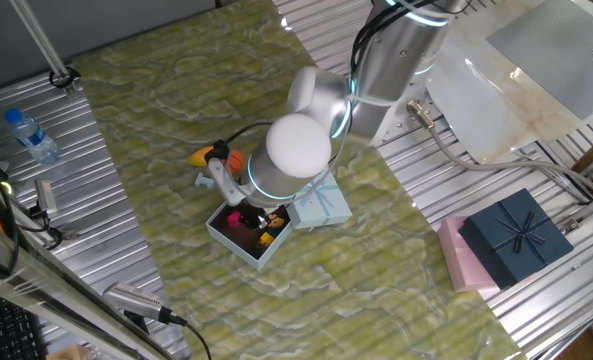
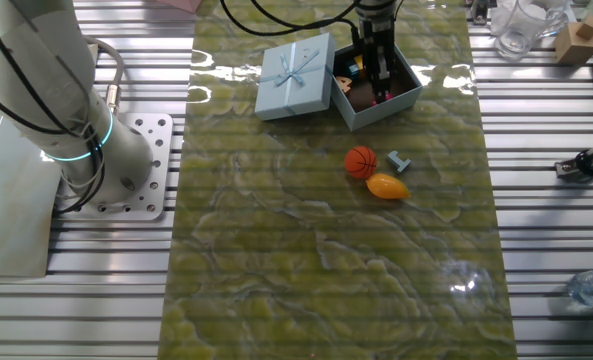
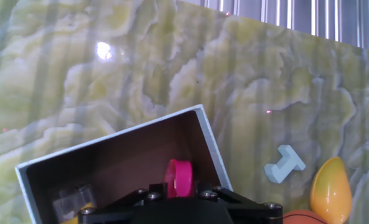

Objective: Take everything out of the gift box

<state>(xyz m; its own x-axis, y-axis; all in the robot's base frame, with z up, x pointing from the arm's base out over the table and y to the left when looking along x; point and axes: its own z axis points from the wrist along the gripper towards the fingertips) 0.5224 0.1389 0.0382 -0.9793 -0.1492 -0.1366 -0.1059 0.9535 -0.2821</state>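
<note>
The pale-blue gift box (image 1: 238, 243) (image 2: 378, 113) (image 3: 112, 138) stands open on the green mat, its bowed lid (image 1: 322, 201) (image 2: 294, 74) beside it. My gripper (image 1: 252, 213) (image 2: 379, 86) (image 3: 179, 188) reaches down inside the box, its fingers shut on an upright magenta piece (image 3: 178, 177). Small yellow and orange bits (image 1: 266, 238) (image 3: 76, 208) lie on the box's brown floor. Outside the box on the mat lie an orange basketball (image 2: 361, 162) (image 3: 303, 218), a yellow-orange mango (image 2: 387, 187) (image 3: 331, 186) and a pale-blue T-shaped piece (image 2: 400, 161) (image 3: 284, 164).
A dark navy box with bow (image 1: 517, 234) sits on a pink box (image 1: 457, 262) at the mat's edge. A water bottle (image 1: 32, 136) (image 2: 592, 284) stands on the ribbed metal table. Glassware (image 2: 521, 24) and cables stand at the table's rim.
</note>
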